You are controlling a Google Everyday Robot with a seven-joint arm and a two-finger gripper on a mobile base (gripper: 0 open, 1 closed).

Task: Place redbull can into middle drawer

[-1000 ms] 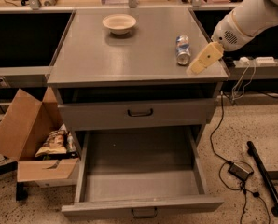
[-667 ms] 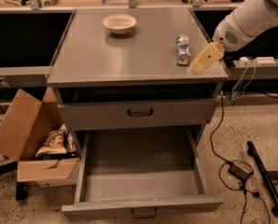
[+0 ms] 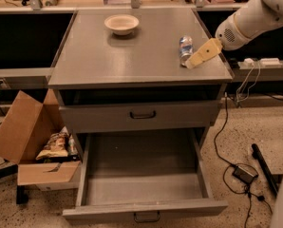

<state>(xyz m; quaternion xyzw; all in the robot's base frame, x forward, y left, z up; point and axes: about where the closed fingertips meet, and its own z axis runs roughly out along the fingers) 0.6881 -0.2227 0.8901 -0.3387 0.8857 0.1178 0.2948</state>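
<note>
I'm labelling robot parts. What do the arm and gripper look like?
The arm is a smooth, rounded white shell with a small dotted grille near the wrist. The gripper, beside the can on the cabinet top, is tan and wedge-shaped.

One can, one bowl, two drawers, one gripper (beside can).

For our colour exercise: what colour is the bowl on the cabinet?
Cream, in the camera view; the gripper sits beside the can.

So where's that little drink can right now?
The redbull can lies on its side on the grey cabinet top, near its right edge in the camera view, just beside the gripper and well right of the bowl.
</note>
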